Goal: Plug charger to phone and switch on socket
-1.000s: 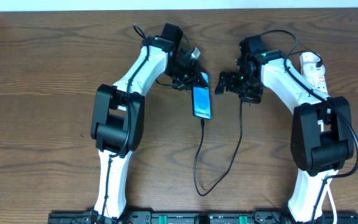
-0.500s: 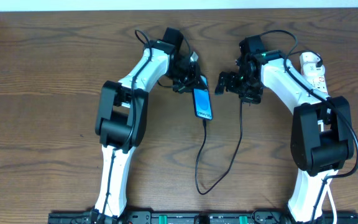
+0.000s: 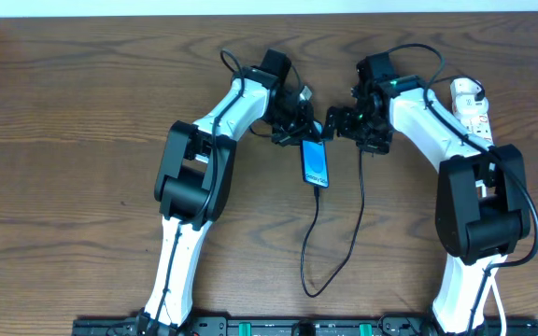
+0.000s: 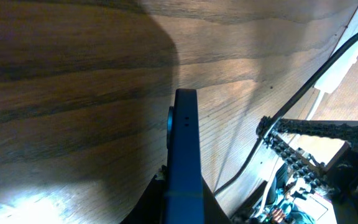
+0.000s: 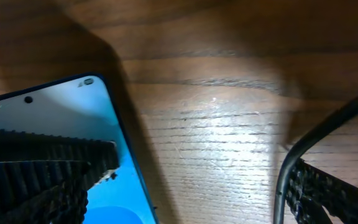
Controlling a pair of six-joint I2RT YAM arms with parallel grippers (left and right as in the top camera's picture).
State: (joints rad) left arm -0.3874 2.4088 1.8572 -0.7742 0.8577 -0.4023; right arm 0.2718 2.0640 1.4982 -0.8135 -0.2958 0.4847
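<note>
the phone [image 3: 315, 163] has shifted to the right across the worktop [image 3: 63, 140] over the last second. the left jaws carry it and stay clamped on its upper end. in the left wrist view the handset shows edge-on between them. whether it slides flat or rides slightly lifted, i cannot tell. a second ago it sat clearly further left. now it lies just below the gap between the two arms' tips, close under the right jaws.

the right arm has hardly moved. its jaws stand wide apart with nothing between them. in the right wrist view one toothed finger [image 5: 42, 168] hangs over the lit blue screen, and the other sits out beside the black cable.

the charger [image 3: 358, 215] leaves the phone's lower end, loops down toward the front edge and climbs back up past the right jaws. its tip seems to sit at the phone's port, but the overhead view is too small to say it is fully seated. the socket [image 3: 472, 103] lies at the far right, partly behind the right arm and well apart from the phone. its switch cannot be read.

i judge the shift brings the phone within the right arm's reach. if the plug is home, only the switch remains, and the free right arm is nearest. further dragging could tug the cable loose.
</note>
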